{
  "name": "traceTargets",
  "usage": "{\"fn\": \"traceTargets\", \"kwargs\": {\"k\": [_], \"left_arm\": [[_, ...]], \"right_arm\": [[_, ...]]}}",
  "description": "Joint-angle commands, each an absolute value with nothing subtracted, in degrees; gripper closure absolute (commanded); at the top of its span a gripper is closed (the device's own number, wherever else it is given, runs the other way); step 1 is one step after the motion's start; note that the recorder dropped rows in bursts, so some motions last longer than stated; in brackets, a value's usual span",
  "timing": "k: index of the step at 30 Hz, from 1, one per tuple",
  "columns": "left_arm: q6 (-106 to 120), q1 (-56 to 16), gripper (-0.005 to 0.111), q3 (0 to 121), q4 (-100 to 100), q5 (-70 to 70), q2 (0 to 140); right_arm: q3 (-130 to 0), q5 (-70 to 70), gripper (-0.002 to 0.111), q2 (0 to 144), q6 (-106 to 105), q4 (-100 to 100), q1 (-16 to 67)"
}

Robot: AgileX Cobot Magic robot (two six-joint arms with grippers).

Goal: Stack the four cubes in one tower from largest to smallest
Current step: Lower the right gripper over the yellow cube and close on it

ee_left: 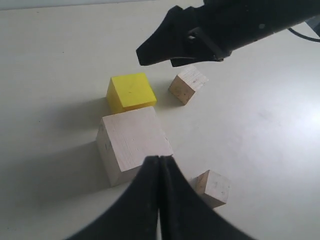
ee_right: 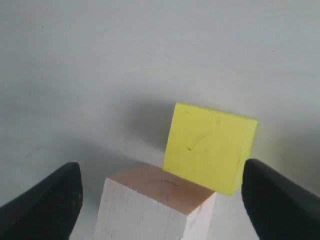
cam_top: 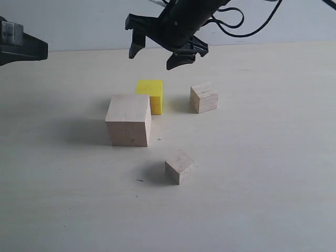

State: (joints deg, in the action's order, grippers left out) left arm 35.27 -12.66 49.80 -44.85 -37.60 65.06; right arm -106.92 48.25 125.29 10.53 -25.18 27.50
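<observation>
Right gripper (cam_top: 155, 59) hangs spread wide above yellow cube (cam_top: 151, 93), which sits just beside large cube (cam_top: 128, 119) at its 1 o'clock. Far small cube (cam_top: 204, 97) lies at 2 o'clock, near small cube (cam_top: 179, 166) at 5. Left gripper (ee_left: 159, 167) is pinched together, empty.

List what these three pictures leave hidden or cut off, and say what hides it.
Exterior view: the large cube covers part of the yellow cube; whether they touch is unclear.
Exterior view: the left arm is cut off by the frame edge.
Left wrist view: the left gripper covers the large cube's near corner.
Right wrist view: both small cubes lie outside the frame.
</observation>
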Motion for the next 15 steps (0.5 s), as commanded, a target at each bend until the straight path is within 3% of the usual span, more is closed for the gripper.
{"fn": "traceTargets", "kwargs": {"k": [1, 15], "left_arm": [[34.71, -12.42, 0.107, 49.56, -44.78, -38.72, 64.69], [34.71, -12.52, 0.107, 49.56, -44.89, -39.07, 64.69]], "right_arm": [[-111.17, 48.8, 0.026, 128.82, 14.18, -22.44, 28.27], [-116.42, 52.19, 0.027, 134.58, 21.17, -16.06, 30.03]]}}
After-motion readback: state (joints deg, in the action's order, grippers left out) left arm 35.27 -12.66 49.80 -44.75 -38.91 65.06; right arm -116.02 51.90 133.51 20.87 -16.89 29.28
